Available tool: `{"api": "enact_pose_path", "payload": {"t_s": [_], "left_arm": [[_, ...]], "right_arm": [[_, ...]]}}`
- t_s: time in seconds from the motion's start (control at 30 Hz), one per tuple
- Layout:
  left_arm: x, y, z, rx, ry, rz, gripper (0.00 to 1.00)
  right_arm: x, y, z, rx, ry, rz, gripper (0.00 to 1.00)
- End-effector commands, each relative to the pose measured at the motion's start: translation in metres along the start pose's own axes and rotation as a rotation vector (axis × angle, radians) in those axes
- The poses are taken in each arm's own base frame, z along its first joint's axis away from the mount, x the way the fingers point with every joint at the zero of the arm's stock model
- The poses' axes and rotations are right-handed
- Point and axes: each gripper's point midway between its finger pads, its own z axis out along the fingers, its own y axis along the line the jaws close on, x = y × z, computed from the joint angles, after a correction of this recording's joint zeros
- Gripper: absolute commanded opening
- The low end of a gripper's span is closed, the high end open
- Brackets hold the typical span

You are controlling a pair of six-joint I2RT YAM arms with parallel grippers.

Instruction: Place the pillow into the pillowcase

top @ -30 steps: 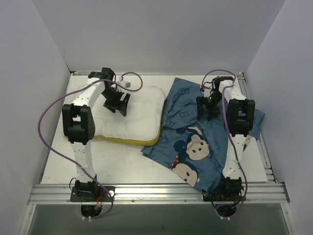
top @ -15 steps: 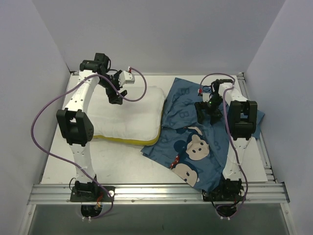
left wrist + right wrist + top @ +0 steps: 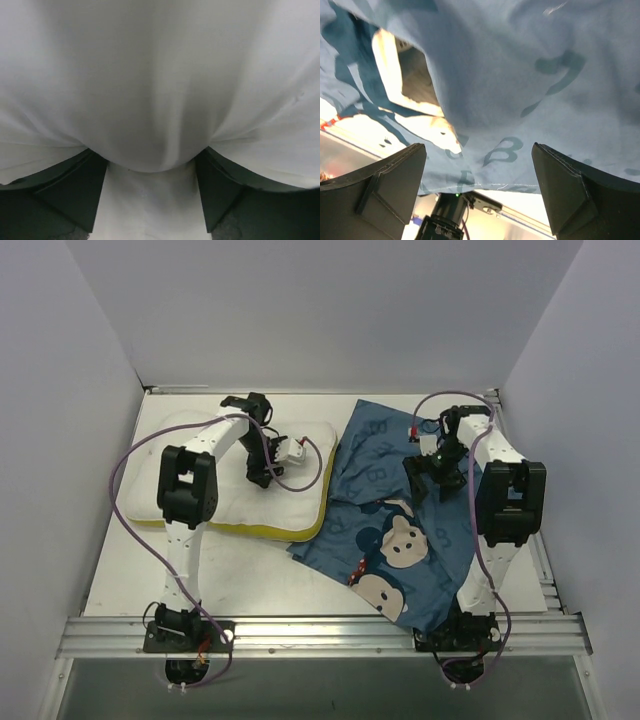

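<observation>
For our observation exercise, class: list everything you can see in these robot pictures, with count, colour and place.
pillow: one, white with a yellow band on its near edge, left half of the table
pillowcase: one, blue with mouse faces, crumpled to the right of the pillow
table: one, white, under everything
rail: one, silver, near edge
cables: two, purple, one along each arm
left claw: black, pressed into the pillow, fingers apart
right claw: black, at the pillowcase, fingers apart
</observation>
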Motion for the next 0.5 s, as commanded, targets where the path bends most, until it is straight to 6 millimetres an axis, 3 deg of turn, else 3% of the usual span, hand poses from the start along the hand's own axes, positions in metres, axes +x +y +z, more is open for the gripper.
{"api": "enact_pose_path", "payload": {"t_s": [0.0, 0.03, 0.1, 0.17, 0.2, 0.27, 0.3, 0.33, 0.37, 0.4, 0.43, 0.47], "left_arm": [[0.043, -0.003, 0.029, 0.052, 0.171, 0.029, 0.71], [0.043, -0.004, 0.027, 0.054, 0.168, 0.013, 0.36], [0.042, -0.005, 0.013, 0.049, 0.148, -0.025, 0.05], [0.029, -0.008, -0.011, 0.019, 0.085, -0.077, 0.00], [0.024, -0.002, -0.037, -0.044, 0.050, -0.101, 0.00], [0.011, -0.004, -0.065, -0.076, -0.031, -0.197, 0.00], [0.012, 0.000, -0.089, -0.124, -0.068, -0.249, 0.00], [0.002, 0.008, -0.115, -0.179, -0.121, -0.313, 0.00], [-0.005, 0.003, -0.131, -0.172, -0.173, -0.365, 0.00], [0.003, 0.005, -0.148, -0.195, -0.211, -0.439, 0.00], [-0.004, 0.006, -0.173, -0.234, -0.255, -0.526, 0.00], [-0.005, 0.006, -0.185, -0.244, -0.300, -0.576, 0.00]], "right_arm": [[0.030, 0.010, -0.010, -0.016, 0.074, -0.025, 0.91], [0.031, 0.016, -0.010, -0.034, 0.071, -0.035, 0.90], [0.035, 0.024, -0.008, -0.060, 0.077, -0.053, 0.88], [0.040, 0.040, -0.002, -0.102, 0.089, -0.080, 0.84], [0.042, 0.047, 0.000, -0.117, 0.097, -0.096, 0.82], [0.048, 0.068, 0.008, -0.167, 0.126, -0.128, 0.75], [0.050, 0.075, 0.011, -0.184, 0.141, -0.137, 0.74], [0.052, 0.081, 0.016, -0.202, 0.165, -0.134, 0.73], [0.055, 0.092, 0.023, -0.217, 0.195, -0.158, 0.73], [0.055, 0.098, 0.030, -0.244, 0.218, -0.159, 0.73], [0.055, 0.104, 0.035, -0.253, 0.238, -0.164, 0.73], [0.053, 0.112, 0.040, -0.258, 0.254, -0.183, 0.74]]}}
